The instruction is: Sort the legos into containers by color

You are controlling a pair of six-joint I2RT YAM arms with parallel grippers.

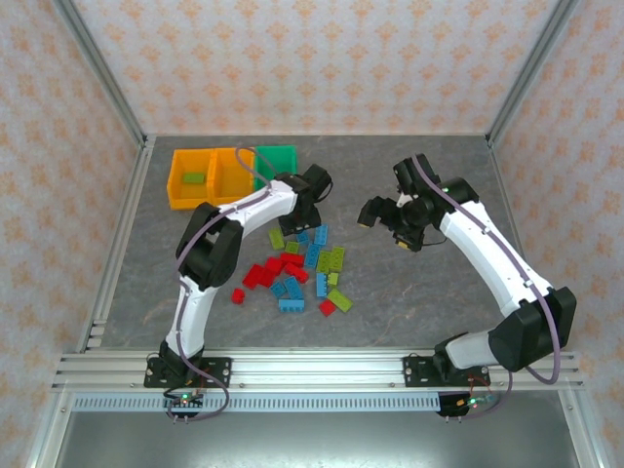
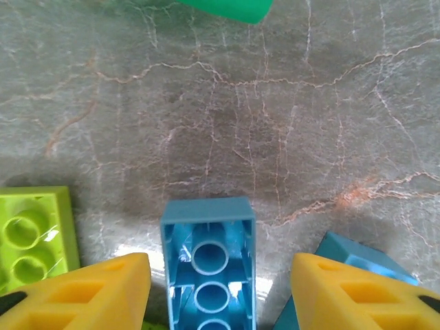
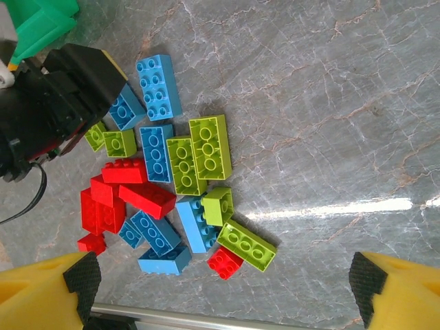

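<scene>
The legos, red, blue and lime, lie in a loose pile (image 1: pixel 302 268) mid-table, also spread out in the right wrist view (image 3: pixel 172 185). My left gripper (image 1: pixel 303 220) is down at the pile's far edge. Its yellow fingers (image 2: pixel 96 292) flank a blue lego (image 2: pixel 210 261) lying hollow side up, with a gap on each side. A lime lego (image 2: pixel 31 237) is to its left and another blue lego (image 2: pixel 357 258) to its right. The containers stand at the back left: two orange-yellow (image 1: pixel 192 177) (image 1: pixel 234 174) and one green (image 1: pixel 278 159). My right gripper (image 1: pixel 388 226) hovers open and empty right of the pile (image 3: pixel 223 278).
A lime brick (image 1: pixel 194 178) lies in the leftmost orange-yellow bin. The green bin's corner (image 2: pixel 230 8) shows just beyond the left gripper. An aluminium rail (image 1: pixel 322 369) runs along the near edge and frame posts (image 1: pixel 102 73) stand at the back corners. Bare table lies on the right (image 1: pixel 439 292).
</scene>
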